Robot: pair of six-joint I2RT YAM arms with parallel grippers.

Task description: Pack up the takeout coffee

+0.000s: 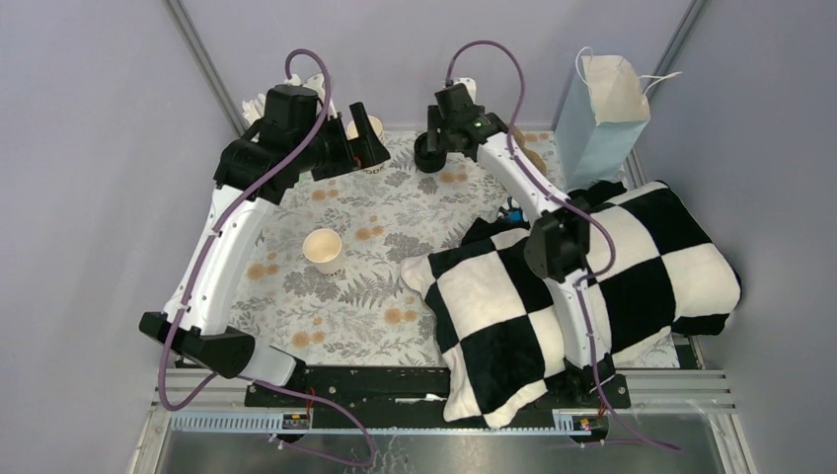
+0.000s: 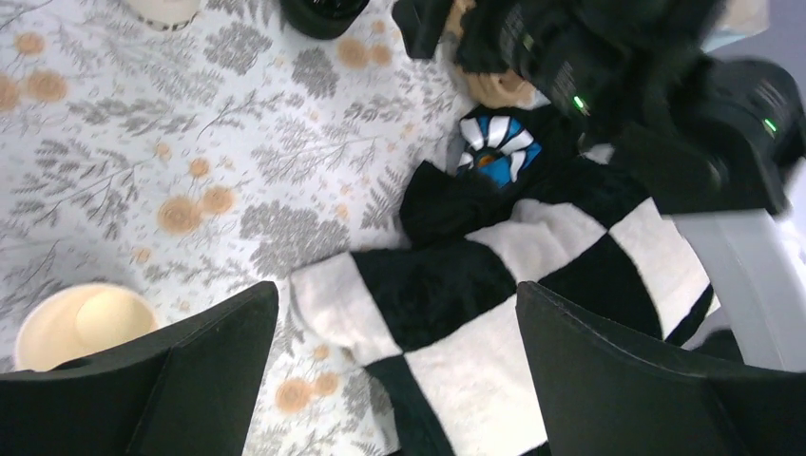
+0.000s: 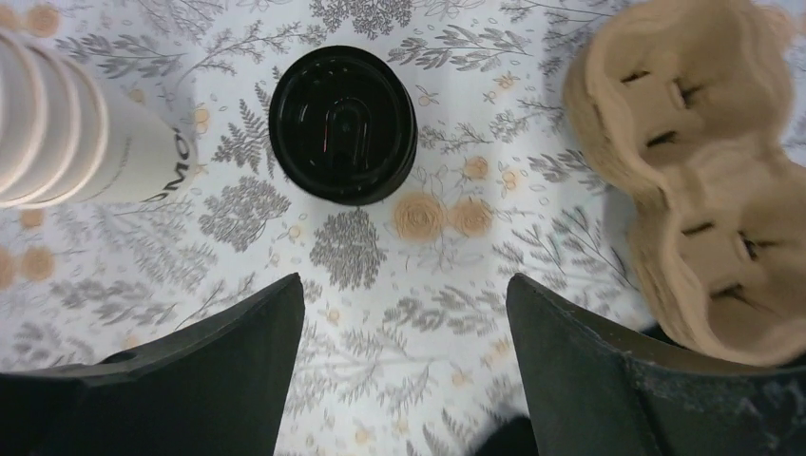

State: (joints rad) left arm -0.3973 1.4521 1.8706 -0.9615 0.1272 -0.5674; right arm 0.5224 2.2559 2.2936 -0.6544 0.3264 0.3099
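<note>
The takeout coffee cup (image 1: 324, 249), cream, lidless and empty, stands on the floral cloth left of centre; it also shows at the lower left of the left wrist view (image 2: 81, 325). Its round black lid (image 3: 342, 123) lies flat on the cloth at the back. My right gripper (image 1: 429, 150) hangs over the lid, open and empty, and the lid lies just ahead of its jaws (image 3: 404, 280). My left gripper (image 1: 370, 146) is high above the table, open and empty (image 2: 396, 290), far from the single cup.
A stack of nested cream cups (image 3: 76, 142) lies left of the lid. A brown cup carrier (image 3: 694, 171) sits to its right. A blue paper bag (image 1: 607, 114) stands at the back right. A black-and-white checkered pillow (image 1: 592, 286) covers the right half of the table.
</note>
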